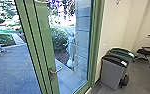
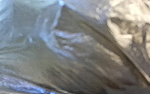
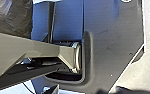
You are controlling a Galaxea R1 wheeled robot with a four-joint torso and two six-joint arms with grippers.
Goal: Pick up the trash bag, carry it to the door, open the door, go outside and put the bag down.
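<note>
- Right up at the left wrist camera: the trash bag (image 2: 78,55), dark, glossy and creased — probably slung from the left gripper, to spare the right gripper for the door.
- In the right wrist view, crumpled dark plastic (image 3: 12,16) beside the robot's plate (image 3: 111,42); likely part of that same bag, kept near the body for a steadier carry.
- No telling how either gripper stands: wide, narrow or closed on plastic.
- Near, ahead: the green-framed door (image 1: 44,42), with the lever handle (image 1: 56,71) jutting out for an easy push downward. Cannot tell whether shut or ajar.
- Beyond, far left: paved yard (image 1: 13,66), the place meant for the bag. Behind the glass, a statue (image 1: 71,48) by a hedge (image 1: 56,40).
- To the right, indoors: a grey bin (image 1: 112,72) and a green-topped bin (image 1: 121,52) side by side near the wall (image 1: 113,27), presumably to leave the doorway free.
- Seemingly at the door-opening step — thin film, apt to snag on the handle.
</note>
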